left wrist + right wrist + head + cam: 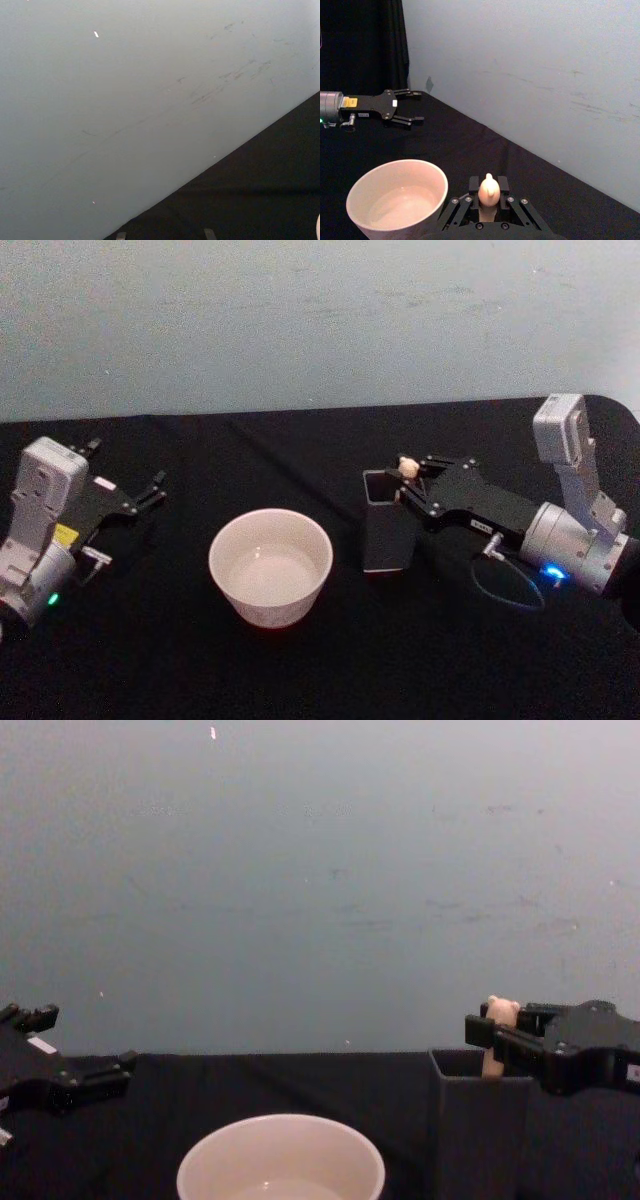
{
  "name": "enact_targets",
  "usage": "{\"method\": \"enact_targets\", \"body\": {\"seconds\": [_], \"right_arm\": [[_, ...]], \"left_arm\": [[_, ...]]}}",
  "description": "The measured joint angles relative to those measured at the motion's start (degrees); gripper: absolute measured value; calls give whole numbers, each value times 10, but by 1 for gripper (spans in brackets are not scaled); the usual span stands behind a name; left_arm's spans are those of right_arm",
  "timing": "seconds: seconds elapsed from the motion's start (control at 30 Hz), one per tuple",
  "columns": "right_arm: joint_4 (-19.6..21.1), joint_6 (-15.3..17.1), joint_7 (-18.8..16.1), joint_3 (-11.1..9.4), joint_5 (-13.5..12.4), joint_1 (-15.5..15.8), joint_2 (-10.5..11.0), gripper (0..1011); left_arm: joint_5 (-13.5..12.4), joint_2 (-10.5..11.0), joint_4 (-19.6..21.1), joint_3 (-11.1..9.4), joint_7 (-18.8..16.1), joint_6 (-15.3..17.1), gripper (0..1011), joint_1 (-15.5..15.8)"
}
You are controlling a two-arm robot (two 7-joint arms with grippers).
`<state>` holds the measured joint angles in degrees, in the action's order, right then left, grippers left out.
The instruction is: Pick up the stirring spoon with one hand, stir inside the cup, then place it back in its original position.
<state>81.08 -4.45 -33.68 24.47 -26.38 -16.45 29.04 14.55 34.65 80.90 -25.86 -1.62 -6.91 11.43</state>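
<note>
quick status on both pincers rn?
Left pincer: open, holding nothing, parked left of the cup.
Right pincer: shut on the stirring spoon at the top of the dark holder.

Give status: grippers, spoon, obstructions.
Right gripper shut on stirring spoon, spoon in dark holder. Left gripper open, parked left. Cup beside holder; path unobstructed.

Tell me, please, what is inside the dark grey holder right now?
The stirring spoon stands in the holder, its bear-topped handle sticking out between the right gripper's fingers. The holder's walls hide the spoon's neck and bowl.
</note>
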Motion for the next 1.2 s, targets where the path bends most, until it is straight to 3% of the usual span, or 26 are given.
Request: {"method": "enact_targets", "body": {"seconds": [0.3, 0.47, 0.63, 0.73, 1.0, 1.2], "right_arm": [[0, 0, -1, 0, -1, 0, 0, 253], [0, -1, -2, 0, -1, 0, 1, 449], [0, -1, -2, 0, -2, -1, 1, 559], [0, -1, -2, 0, -2, -1, 1, 699], [0, -1, -2, 0, -2, -1, 1, 935], [0, -1, -2, 0, -2, -1, 1, 1000]], "left_arm": [[0, 0, 0, 0, 0, 0, 1001, 0], [0, 0, 0, 0, 0, 0, 1001, 0], [0, 0, 0, 0, 0, 0, 1001, 0], [0, 0, 0, 0, 0, 0, 1001, 0], [0, 0, 0, 0, 0, 0, 1001, 0], [0, 0, 0, 0, 0, 0, 1001, 0]]}}
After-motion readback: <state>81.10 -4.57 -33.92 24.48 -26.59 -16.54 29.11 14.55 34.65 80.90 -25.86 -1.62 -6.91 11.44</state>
